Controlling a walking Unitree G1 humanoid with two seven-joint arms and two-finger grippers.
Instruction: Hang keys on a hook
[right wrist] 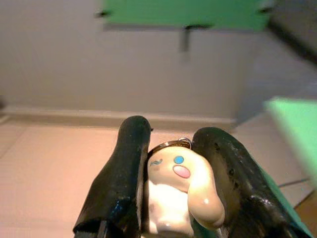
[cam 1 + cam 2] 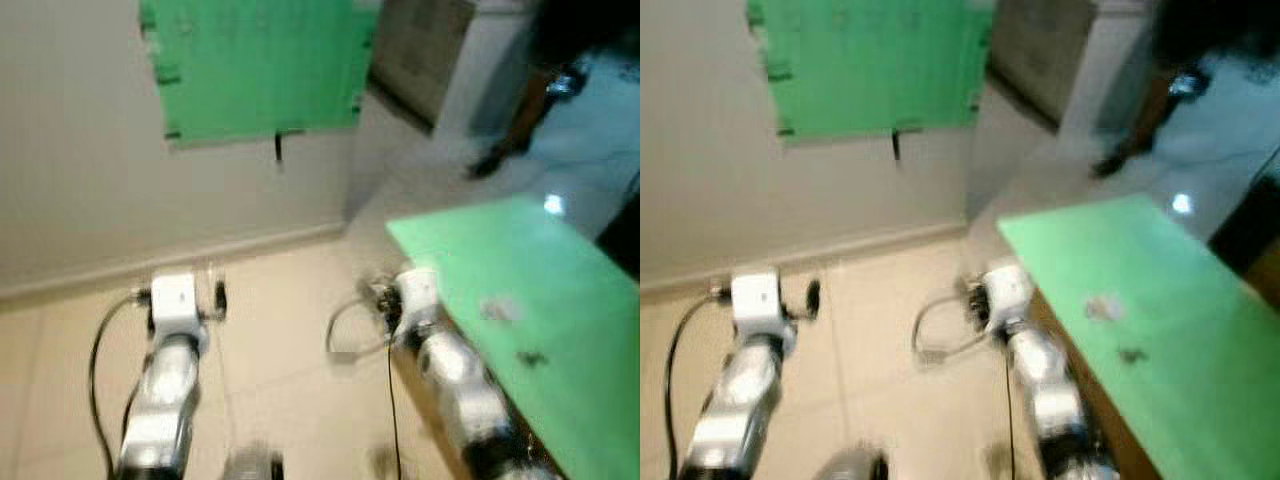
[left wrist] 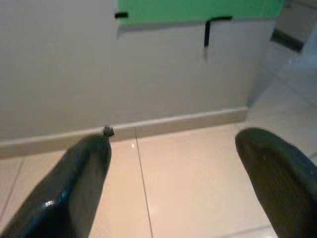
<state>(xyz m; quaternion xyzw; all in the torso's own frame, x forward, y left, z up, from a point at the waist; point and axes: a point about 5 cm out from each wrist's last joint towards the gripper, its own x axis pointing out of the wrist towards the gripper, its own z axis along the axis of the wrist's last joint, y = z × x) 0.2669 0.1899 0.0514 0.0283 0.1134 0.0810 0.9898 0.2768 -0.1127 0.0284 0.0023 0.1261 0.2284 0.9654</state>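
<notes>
Pickup was done: the right gripper (image 1: 171, 188) had its two black fingers closed on the keys, a cream plush-style cartoon-dog keychain with a small metal ring (image 1: 179, 186). The charm sat squeezed between the pads and the ring poked out at the fingertips. In the head view the right gripper (image 2: 385, 300) hung low over the beige tiled floor (image 2: 280, 330), just beside the edge of the green-topped table (image 2: 530, 300).

The left gripper (image 3: 173, 163) was empty, fingers spread wide, pointing at the floor and the skirting board. Moving, by the look of it.

The target looked like the small black hook (image 2: 278, 147) on the white wall, at the bottom edge of the green sheet taped to the wall (image 2: 255, 65). It was bare. The head views were blurred, so hook shape wasn't clear.

Left to do, as I judged it: close the gap to the wall, raise the right arm to hook height, get the ring over the hook, release. The gripper was well apart from the hook and far below it. Roughly halfway through.

A person's legs (image 2: 510, 130) were in the background, clear of the robot.
</notes>
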